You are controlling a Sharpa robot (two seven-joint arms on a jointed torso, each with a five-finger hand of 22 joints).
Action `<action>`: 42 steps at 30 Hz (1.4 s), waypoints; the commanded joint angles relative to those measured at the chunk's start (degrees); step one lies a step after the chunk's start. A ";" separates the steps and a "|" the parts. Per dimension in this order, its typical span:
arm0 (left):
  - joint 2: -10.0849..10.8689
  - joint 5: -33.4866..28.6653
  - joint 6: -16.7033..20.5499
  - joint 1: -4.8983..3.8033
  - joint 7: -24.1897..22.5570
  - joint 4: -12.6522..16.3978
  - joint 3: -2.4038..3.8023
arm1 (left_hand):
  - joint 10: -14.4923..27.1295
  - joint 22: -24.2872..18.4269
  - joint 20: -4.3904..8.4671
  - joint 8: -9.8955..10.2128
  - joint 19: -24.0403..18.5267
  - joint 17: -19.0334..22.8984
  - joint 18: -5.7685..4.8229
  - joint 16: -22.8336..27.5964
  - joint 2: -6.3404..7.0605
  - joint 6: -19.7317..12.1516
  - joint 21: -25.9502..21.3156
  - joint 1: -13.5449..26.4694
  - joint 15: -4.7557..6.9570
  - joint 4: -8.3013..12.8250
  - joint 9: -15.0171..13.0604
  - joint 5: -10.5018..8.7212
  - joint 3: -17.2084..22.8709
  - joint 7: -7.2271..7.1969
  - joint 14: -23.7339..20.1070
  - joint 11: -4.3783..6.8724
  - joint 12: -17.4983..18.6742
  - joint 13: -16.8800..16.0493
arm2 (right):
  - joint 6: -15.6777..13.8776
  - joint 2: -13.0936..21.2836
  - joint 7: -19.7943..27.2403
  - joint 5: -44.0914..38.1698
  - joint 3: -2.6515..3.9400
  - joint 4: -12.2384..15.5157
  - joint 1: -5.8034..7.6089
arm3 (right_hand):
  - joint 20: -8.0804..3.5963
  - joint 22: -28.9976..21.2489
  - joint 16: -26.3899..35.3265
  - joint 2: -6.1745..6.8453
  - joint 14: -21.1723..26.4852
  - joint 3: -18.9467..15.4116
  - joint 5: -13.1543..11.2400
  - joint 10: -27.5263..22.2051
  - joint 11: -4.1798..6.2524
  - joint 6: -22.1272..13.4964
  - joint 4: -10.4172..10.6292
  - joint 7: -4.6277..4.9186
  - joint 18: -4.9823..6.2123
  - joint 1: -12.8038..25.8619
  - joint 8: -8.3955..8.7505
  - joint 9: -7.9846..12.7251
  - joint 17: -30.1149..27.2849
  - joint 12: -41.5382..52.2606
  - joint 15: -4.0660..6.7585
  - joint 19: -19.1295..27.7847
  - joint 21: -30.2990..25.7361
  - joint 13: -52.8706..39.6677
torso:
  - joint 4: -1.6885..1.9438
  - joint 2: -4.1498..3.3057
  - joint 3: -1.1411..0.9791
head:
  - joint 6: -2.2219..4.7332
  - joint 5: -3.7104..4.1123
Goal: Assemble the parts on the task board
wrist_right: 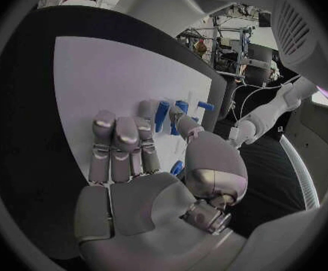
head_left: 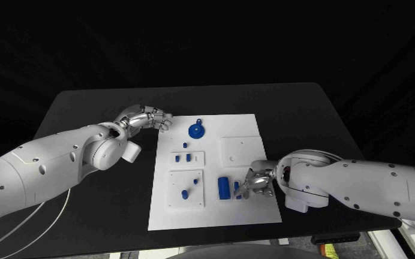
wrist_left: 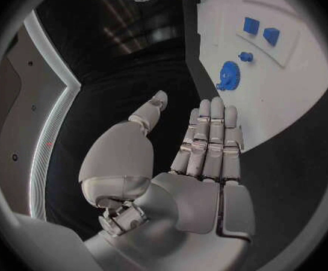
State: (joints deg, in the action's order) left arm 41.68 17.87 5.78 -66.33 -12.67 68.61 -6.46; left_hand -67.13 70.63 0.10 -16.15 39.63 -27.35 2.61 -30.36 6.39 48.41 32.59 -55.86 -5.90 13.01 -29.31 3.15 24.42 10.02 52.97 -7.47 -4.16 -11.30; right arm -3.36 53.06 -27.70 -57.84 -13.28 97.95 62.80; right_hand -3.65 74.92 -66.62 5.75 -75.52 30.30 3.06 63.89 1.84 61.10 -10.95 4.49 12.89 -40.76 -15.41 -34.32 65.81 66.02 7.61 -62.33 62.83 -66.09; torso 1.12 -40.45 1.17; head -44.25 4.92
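A: Board? Where does it sit?

B: The white task board lies flat in the middle of the black table. A blue gear rests near its far edge, and small blue parts stand in a raised panel nearer the middle.

A: Right hand?

B: The right hand is over the board's near right part, its fingers at a blue peg beside a blue cylinder. I cannot tell whether it grips the peg.

A: And the left?

B: The left hand hovers just off the board's far left corner, fingers partly curled and released, grasping nothing.
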 commanded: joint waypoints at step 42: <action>0.02 0.21 -1.23 -0.01 -0.12 0.11 -0.12 | 0.29 0.19 -0.40 -0.25 0.14 -0.21 1.10 0.46 -0.52 -0.43 -0.38 -0.18 -0.13 -0.44 0.12 -0.10 0.08 -0.17 0.34 0.14 0.05 0.09 | 1.98 0.33 1.03 0.60 -0.12 -0.37 -0.17 | 0.14 0.99 0.78 -3.19 0.04 -3.95 -0.24 0.71 -0.03 0.64 -4.43 0.02 2.11 -8.56 0.44 0.14 0.31 -0.61 0.15 0.14 -0.74 -1.00 | -0.01 0.00 0.01 | -0.06 0.00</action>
State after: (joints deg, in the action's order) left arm 41.73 17.90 5.54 -66.33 -12.54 68.60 -6.59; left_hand -67.13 70.76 0.10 -16.14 39.63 -27.51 2.55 -30.13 6.40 48.41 32.59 -55.86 -5.90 12.89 -29.26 3.15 24.55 10.02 52.97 -7.47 -4.16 -11.26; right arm -1.83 53.59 -26.11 -56.40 -13.35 97.58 62.73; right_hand -3.65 75.00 -66.07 2.77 -75.21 26.04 3.05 64.31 1.85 61.47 -15.50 4.51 12.90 -49.72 -15.09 -34.19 66.02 65.57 7.73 -61.93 62.27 -67.07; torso 1.12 -40.46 1.16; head -44.30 4.89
